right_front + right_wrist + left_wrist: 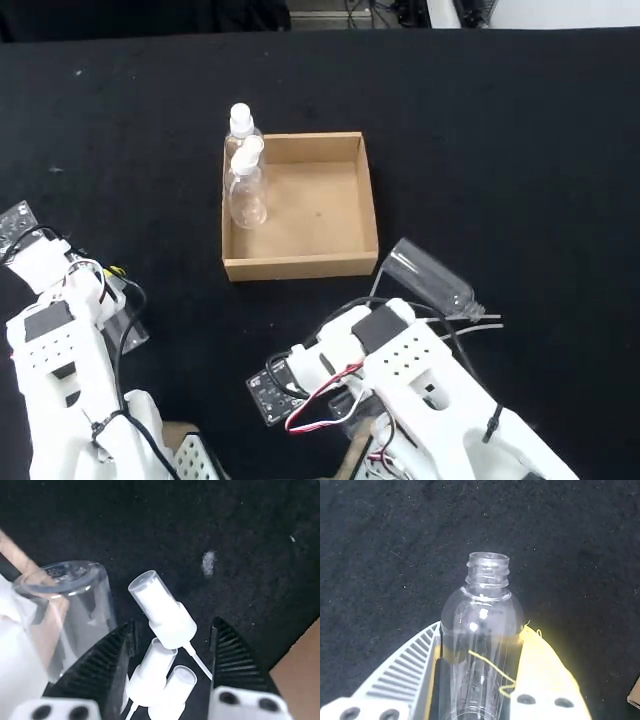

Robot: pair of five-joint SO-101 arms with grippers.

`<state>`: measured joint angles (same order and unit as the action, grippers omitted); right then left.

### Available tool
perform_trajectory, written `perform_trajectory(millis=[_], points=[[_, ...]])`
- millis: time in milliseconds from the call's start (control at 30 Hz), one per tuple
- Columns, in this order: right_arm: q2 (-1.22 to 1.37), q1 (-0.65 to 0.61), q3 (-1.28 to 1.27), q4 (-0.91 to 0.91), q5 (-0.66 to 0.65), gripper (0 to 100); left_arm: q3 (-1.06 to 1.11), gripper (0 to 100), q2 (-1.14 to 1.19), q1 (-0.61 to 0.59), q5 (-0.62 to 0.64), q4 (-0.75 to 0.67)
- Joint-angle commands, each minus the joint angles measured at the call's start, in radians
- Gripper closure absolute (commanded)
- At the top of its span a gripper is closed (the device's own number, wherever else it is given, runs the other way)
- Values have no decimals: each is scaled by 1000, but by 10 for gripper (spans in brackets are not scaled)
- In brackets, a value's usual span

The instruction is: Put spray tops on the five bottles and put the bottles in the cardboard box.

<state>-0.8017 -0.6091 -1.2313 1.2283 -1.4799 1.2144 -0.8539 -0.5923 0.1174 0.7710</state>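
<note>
Bottles under assembly: two capped bottles [247, 185] stand at the left wall of the cardboard box [340, 262]. The left gripper [480, 637] clamps an open bottle [487, 595], and a lying bottle [430, 278] rests just beside the box. The right gripper [172, 625] is part open over three spray tops [162, 610]. We judge capping is in hand; next, it must close on one top.

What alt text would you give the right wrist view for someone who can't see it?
Three white spray tops lie on the black table between the open jaws of the right end effector. A clear bottle lies beside them.
</note>
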Motion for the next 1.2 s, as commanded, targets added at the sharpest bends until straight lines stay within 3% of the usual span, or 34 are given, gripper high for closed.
perform_trajectory(millis=[0, 1000, 1167], points=[[10, 0, 12, -3, -11, 776, -41, 970, -21, -13, 9, -21], [8, -23, -163, -180, -5, 776, -41, 970, -21, -13, 9, -21], [8, -55, -150, -199, 71, 777, -41, 970, -21, -13, 9, -21]])
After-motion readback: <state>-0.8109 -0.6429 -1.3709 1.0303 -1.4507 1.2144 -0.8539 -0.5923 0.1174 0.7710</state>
